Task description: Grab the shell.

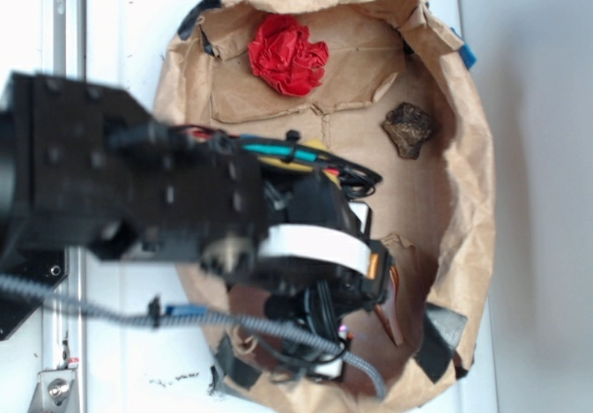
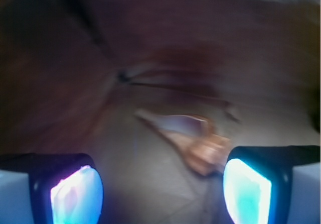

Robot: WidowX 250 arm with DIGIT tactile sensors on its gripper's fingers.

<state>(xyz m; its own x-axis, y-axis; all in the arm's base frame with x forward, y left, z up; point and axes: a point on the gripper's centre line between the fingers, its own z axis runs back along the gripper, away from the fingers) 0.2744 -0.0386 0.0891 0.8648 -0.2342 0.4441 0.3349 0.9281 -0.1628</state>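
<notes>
The shell [image 2: 193, 146] lies just ahead of our tool [image 2: 163, 189] in the wrist view, slightly to the right of its midline, its fat end close to the right finger [image 2: 247, 191] and its long point running away up and to the left. It rests flat on the brown paper [image 1: 454, 200] lining, and nothing holds it yet. The tool stands open, both fingers apart with bare floor showing between them. The picture is blurred, so we cannot judge exactly how high the tips sit above the paper.

From outside, the arm [image 1: 139, 191] covers most of the shell; only a thin orange-brown sliver [image 1: 389, 316] shows past the wrist, at the near side of the paper nest.

To do this step well, we should shift the tool a little right and forward so the shell's thick body, not the thin point, falls between the fingers. The shell lies slantwise to the jaws, so turning the wrist to close across its narrow width would likely grip better. It looks glossy and tapered, so we would close low and around the widest part, or it may squirt out.

Farther off, well clear of the tool, sit the dark rock [image 1: 409, 129] and the red crumpled ball [image 1: 287, 55]; neither should interfere.
</notes>
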